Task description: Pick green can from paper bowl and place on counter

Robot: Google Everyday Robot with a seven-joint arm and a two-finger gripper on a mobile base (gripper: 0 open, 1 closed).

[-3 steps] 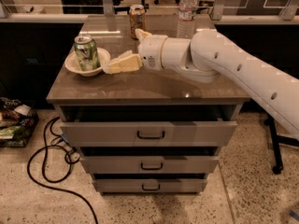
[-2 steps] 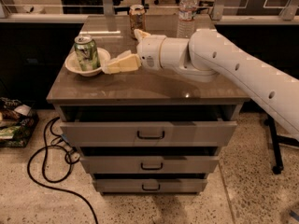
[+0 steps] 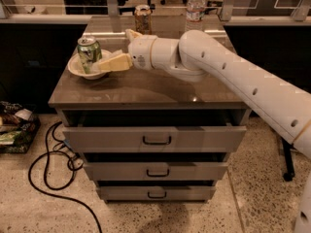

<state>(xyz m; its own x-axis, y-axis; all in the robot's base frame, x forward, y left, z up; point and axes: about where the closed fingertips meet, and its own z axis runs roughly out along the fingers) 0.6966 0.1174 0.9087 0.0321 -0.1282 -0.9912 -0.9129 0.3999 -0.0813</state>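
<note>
**Item:** green can [image 3: 89, 53], upright inside paper bowl [image 3: 74, 70], left side of worktop [image 3: 146, 89].
**Tool** [image 3: 110, 62]: low over the bowl's right rim, just beside the can. It is open, and no grip on the can is evident.
**Hazards, as judged:**
- A sideways nudge tips the can or slides the light bowl toward the left edge.
- An off-centre pinch squeezes the can out.
- The bowl lifts along with the can.
</note>
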